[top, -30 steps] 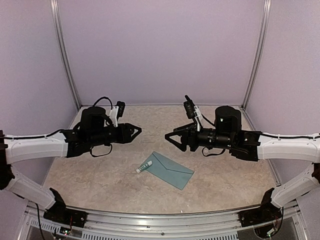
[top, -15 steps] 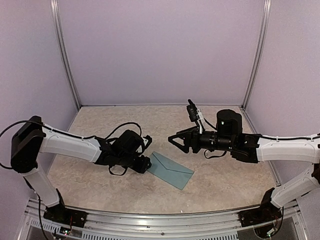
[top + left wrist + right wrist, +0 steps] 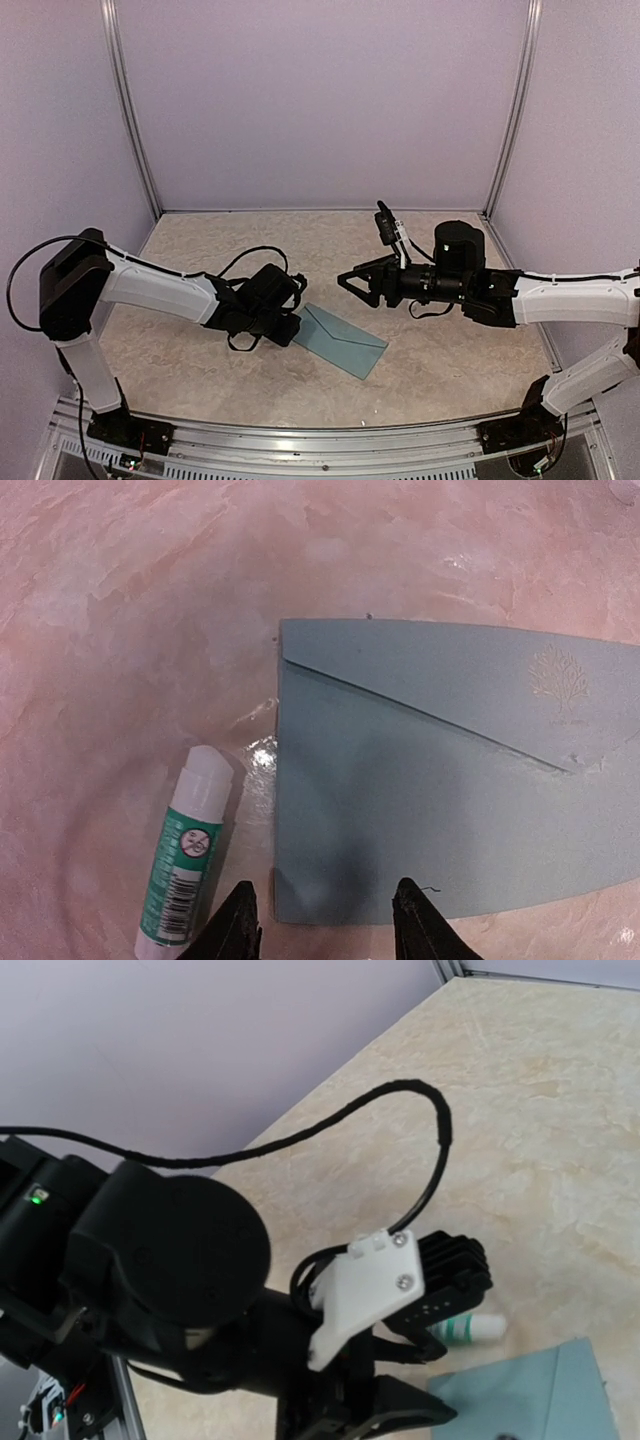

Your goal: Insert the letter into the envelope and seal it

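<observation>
The teal-blue envelope (image 3: pixel 345 342) lies flat on the table, its pointed flap folded down. In the left wrist view the envelope (image 3: pixel 440 800) shows a small embossed tree. A white-and-green glue stick (image 3: pixel 185 875) lies just left of it. My left gripper (image 3: pixel 325 925) is open and low over the envelope's near left corner, one finger on each side of that corner. It hides the glue stick in the top view (image 3: pixel 290 328). My right gripper (image 3: pixel 342 283) is open and empty, hovering above the table behind the envelope. No separate letter shows.
The right wrist view looks at my left wrist and its white camera mount (image 3: pixel 370 1290), with the glue stick (image 3: pixel 470 1330) and an envelope corner (image 3: pixel 545 1400) beyond. The marbled tabletop (image 3: pixel 450 360) is enclosed by lilac walls (image 3: pixel 320 100) at the back and sides.
My left arm has swung down and right from mid-air to the envelope's left end, covering the glue stick in the top view. My right gripper has shifted only slightly.
</observation>
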Motion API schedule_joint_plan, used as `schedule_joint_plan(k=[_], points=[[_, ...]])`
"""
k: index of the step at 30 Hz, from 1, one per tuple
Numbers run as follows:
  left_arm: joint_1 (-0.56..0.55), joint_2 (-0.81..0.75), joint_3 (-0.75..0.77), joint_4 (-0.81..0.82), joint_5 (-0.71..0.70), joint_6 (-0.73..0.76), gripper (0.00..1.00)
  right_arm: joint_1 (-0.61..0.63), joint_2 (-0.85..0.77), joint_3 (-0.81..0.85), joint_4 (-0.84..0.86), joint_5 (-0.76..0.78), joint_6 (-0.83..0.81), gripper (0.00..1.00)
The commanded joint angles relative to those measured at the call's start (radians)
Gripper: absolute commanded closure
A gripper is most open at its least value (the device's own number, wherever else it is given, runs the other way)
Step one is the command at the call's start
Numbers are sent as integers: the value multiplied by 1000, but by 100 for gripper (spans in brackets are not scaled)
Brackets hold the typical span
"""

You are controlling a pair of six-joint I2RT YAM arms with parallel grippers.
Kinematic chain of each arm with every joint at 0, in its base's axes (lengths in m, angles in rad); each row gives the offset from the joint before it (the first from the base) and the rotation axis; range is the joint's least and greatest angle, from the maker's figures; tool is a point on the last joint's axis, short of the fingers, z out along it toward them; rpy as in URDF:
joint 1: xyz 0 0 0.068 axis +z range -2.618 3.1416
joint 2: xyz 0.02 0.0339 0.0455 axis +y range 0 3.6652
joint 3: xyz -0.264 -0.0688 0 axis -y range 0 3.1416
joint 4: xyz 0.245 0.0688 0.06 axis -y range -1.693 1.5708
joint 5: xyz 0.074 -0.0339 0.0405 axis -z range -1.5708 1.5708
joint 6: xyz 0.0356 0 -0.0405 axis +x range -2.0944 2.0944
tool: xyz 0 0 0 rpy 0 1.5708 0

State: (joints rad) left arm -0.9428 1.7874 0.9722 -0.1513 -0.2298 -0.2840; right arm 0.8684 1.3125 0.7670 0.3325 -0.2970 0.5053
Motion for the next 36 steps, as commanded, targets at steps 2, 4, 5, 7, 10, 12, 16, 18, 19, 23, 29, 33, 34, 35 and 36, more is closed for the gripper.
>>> schedule_joint_plan(k=[2, 4, 5, 7, 10, 12, 16, 18, 19, 23, 29, 33, 34, 35, 36], points=[[10, 26, 33, -3, -60, 17, 58, -9, -15, -12, 33, -22, 11, 30], [5, 4, 31, 4, -82, 21, 58, -10, -13, -11, 33, -26, 12, 30], [8, -28, 29, 9, -89, 26, 57, -9, -12, -11, 33, -27, 11, 30], [40, -76, 28, 15, -80, 48, 53, -9, -9, -11, 34, -28, 13, 30], [158, -105, 44, -3, -50, 66, 45, -10, 1, -11, 49, -43, 15, 30], [243, -88, 52, 18, 9, 71, 36, -10, 13, -7, 59, -53, 19, 30], [341, -18, 97, 23, 99, 78, 26, -10, 29, 0, 69, -69, 24, 30], [372, 7, 112, 38, 122, 89, 22, -12, 28, -4, 71, -72, 22, 29], [386, 19, 121, 37, 131, 98, 20, -12, 28, -5, 69, -71, 22, 29], [442, 54, 127, 57, 169, 103, 17, -12, 23, -10, 63, -72, 20, 29], [519, 122, 146, 103, 201, 136, 14, -11, 26, -17, 79, -89, 26, 29], [548, 177, 170, 141, 241, 159, 13, -12, 28, -25, 94, -102, 32, 29], [554, 189, 180, 143, 266, 160, 13, -11, 28, -26, 96, -103, 34, 29], [555, 205, 193, 144, 267, 160, 13, -12, 28, -27, 97, -104, 35, 29], [556, 214, 215, 137, 266, 161, 13, -11, 28, -29, 98, -105, 37, 29]])
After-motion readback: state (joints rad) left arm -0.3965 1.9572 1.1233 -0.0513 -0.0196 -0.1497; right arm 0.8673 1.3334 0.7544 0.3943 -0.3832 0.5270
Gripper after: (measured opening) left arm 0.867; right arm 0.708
